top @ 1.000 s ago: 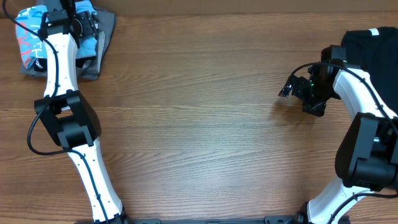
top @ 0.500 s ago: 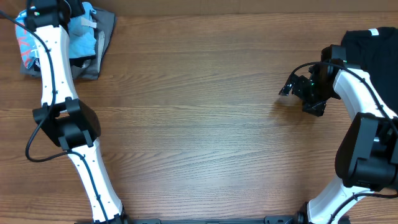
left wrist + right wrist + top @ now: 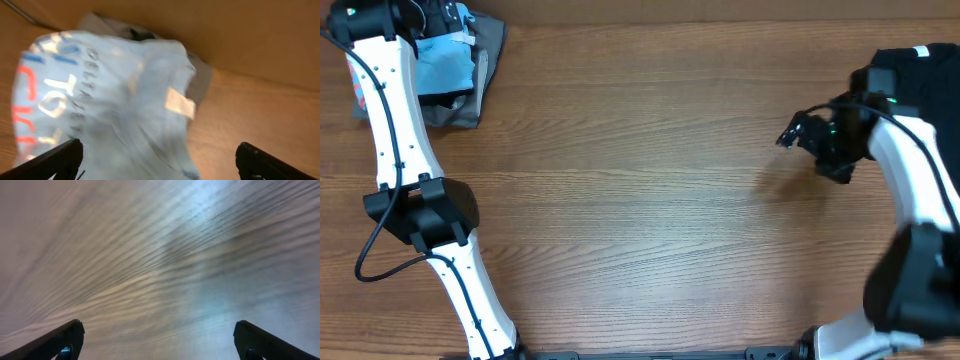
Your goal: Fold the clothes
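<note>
A light blue T-shirt [image 3: 442,60] with white and red lettering lies crumpled on a grey garment [image 3: 488,50] at the table's far left corner. It covers about the left half of the left wrist view [image 3: 110,100]. My left gripper [image 3: 159,161] is open high above the shirt and holds nothing; in the overhead view the arm hides its jaws. A black T-shirt [image 3: 920,75] lies at the far right edge. My right gripper [image 3: 792,132] is open and empty over bare wood, left of the black shirt; its fingers frame the table in the right wrist view [image 3: 159,340].
The wooden table [image 3: 640,200] spans the view. The left arm [image 3: 390,110] reaches from the front edge to the far left corner. The right arm [image 3: 910,180] stands along the right edge. A wall or board [image 3: 240,30] rises behind the clothes pile.
My left gripper has moved further left and back over the blue shirt pile. My right gripper has shifted slightly right and up, away from the table's middle.
</note>
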`<state>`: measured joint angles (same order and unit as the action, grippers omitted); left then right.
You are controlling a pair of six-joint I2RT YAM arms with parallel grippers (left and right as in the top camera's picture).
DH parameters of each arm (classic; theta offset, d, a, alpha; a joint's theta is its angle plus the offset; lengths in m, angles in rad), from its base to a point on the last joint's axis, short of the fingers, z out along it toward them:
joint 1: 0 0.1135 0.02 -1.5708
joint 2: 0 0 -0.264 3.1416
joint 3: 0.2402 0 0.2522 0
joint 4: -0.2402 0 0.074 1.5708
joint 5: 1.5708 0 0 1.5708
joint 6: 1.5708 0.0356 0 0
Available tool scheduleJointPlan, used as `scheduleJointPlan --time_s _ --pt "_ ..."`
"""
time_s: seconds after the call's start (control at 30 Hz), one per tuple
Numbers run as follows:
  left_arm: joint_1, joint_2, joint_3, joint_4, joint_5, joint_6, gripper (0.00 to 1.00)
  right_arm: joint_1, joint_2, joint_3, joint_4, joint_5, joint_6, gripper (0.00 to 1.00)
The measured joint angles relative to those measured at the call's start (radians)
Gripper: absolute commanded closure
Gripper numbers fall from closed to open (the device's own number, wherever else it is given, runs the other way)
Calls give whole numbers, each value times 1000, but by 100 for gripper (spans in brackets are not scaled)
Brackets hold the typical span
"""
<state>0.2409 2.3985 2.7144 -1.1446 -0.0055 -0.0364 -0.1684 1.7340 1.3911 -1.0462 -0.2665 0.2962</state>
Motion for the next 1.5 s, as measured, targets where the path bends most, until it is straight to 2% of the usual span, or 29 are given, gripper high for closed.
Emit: scheduleJointPlan --time_s 0.13,0.3,0.5,0.7,1.5 --pt "-11 0 0 -71 42 -11 0 23 -237 0 -64 70 5 0" --pt "-17 0 0 -153 63 -14 0 162 -504 0 -160 242 34 0" --pt "-17 0 0 -157 70 -14 0 336 -758 -60 -230 435 120 0" --pt "-17 -1 0 -157 72 -14 0 361 -938 -97 -232 554 173 0" --pt "-17 -1 0 -157 74 -14 0 361 -957 -118 -283 580 194 0"
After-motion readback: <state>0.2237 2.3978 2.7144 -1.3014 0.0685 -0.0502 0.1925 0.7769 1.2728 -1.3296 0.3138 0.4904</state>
